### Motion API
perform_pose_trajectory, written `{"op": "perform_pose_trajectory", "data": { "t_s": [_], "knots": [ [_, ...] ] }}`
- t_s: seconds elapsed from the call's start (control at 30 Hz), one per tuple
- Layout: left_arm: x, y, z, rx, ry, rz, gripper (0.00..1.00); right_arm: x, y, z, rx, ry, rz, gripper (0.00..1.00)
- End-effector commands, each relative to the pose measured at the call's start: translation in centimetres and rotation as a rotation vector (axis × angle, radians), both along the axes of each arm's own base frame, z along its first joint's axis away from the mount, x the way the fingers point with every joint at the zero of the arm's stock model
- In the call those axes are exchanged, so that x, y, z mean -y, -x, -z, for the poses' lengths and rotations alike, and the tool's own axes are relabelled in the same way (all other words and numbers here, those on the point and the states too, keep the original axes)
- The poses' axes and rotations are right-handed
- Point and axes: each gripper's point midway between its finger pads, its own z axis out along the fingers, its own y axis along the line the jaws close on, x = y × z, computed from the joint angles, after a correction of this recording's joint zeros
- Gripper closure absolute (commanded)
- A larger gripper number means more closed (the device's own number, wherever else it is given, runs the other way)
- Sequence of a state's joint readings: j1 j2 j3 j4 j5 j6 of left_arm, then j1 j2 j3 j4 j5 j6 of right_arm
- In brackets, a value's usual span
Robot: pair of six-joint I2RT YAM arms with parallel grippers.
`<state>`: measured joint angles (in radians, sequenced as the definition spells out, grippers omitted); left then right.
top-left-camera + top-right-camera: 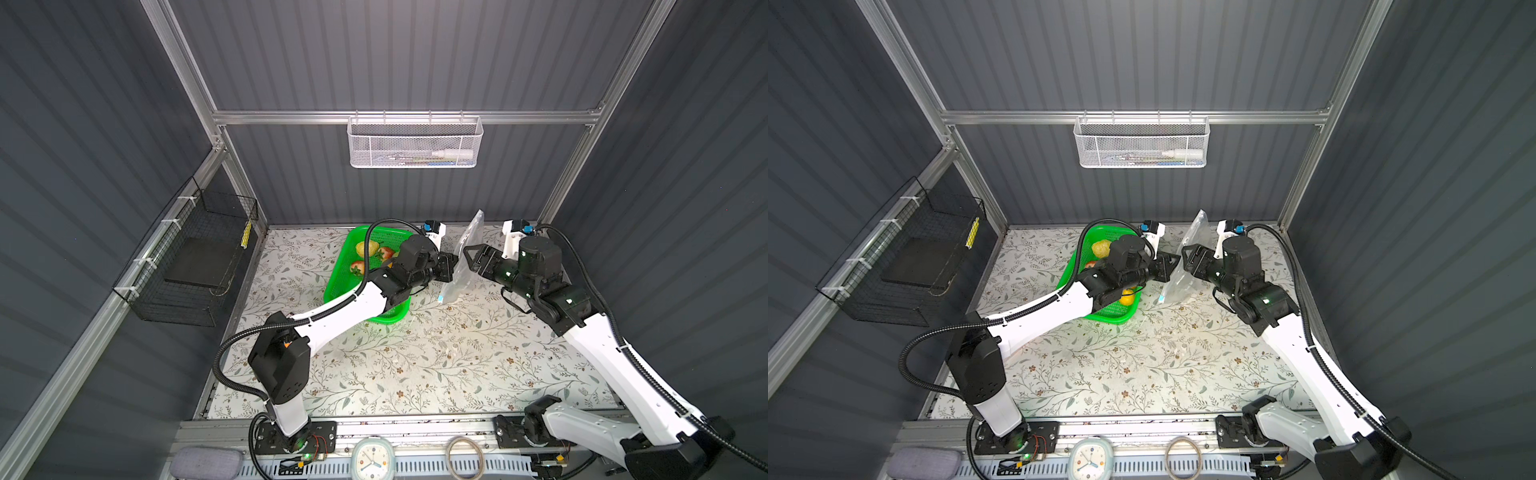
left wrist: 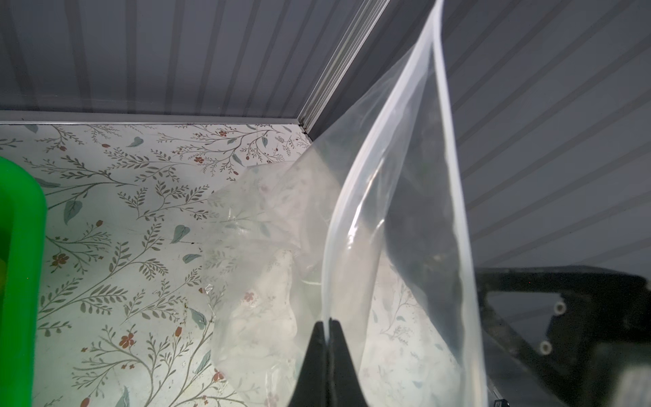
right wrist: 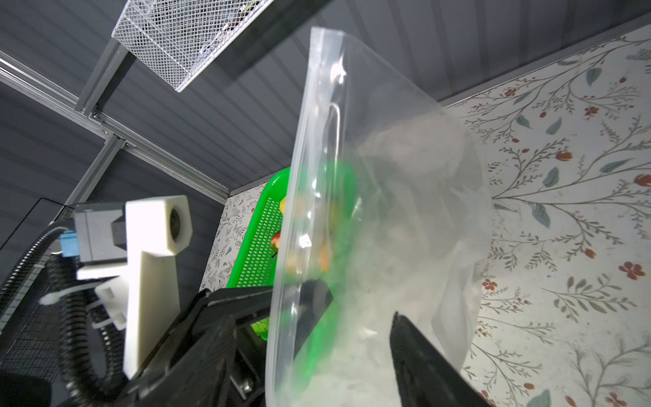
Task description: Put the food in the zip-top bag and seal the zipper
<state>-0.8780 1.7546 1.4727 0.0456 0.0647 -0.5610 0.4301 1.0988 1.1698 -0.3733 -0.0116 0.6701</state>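
In both top views, you had the bag (image 1: 473, 228) (image 1: 1194, 232) held up above the counter (image 1: 415, 365), between your left gripper (image 1: 452, 266) and right gripper (image 1: 468, 257), just beside the basket (image 1: 334, 282) where the food (image 1: 368, 248) lay. The right gripper was spread at the bag's side. In the left wrist view, your left gripper (image 2: 329, 326) was pinching one lip of the zipper (image 2: 327, 253), and the mouth gaped. In the right wrist view, one finger (image 3: 419, 356) of the right gripper lay before the bag (image 3: 370, 211); whether it touched, you couldn't tell.
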Motion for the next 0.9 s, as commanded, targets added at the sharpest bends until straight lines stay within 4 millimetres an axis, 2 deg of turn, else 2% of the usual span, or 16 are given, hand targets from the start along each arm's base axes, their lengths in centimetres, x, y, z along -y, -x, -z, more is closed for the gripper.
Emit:
{"op": "perform_pose_trajectory", "data": {
  "t_s": [0.0, 0.03, 0.13, 0.3, 0.43, 0.67, 0.87],
  "knots": [
    [0.9, 0.1, -1.1, 0.018, 0.021, -0.003, 1.00, 0.8, 0.0, 0.4, -0.034, 0.042, 0.049, 0.30],
    [1.0, 0.3, -1.2, 0.019, 0.021, -0.003, 1.00, 0.8, -0.6, 1.5, -0.064, 0.069, 0.061, 0.30],
    [1.4, 0.8, -1.5, 0.031, 0.020, 0.000, 1.00, 1.1, -0.8, 2.3, -0.099, 0.120, 0.079, 0.30],
    [2.1, 1.5, -2.0, 0.045, 0.023, 0.010, 1.00, 1.1, -1.0, 2.9, -0.124, 0.158, 0.091, 0.31],
    [2.0, 1.9, -2.3, 0.050, 0.016, 0.005, 1.00, 2.2, -0.8, 3.1, -0.132, 0.206, 0.128, 0.34],
    [1.5, 2.0, -2.5, 0.064, -0.002, -0.026, 1.00, 4.4, 0.7, 3.1, -0.130, 0.277, 0.181, 0.52],
    [1.8, 2.1, -2.5, 0.059, -0.001, -0.026, 1.00, 4.8, 1.1, 4.0, -0.149, 0.292, 0.185, 0.70]
  ]
}}
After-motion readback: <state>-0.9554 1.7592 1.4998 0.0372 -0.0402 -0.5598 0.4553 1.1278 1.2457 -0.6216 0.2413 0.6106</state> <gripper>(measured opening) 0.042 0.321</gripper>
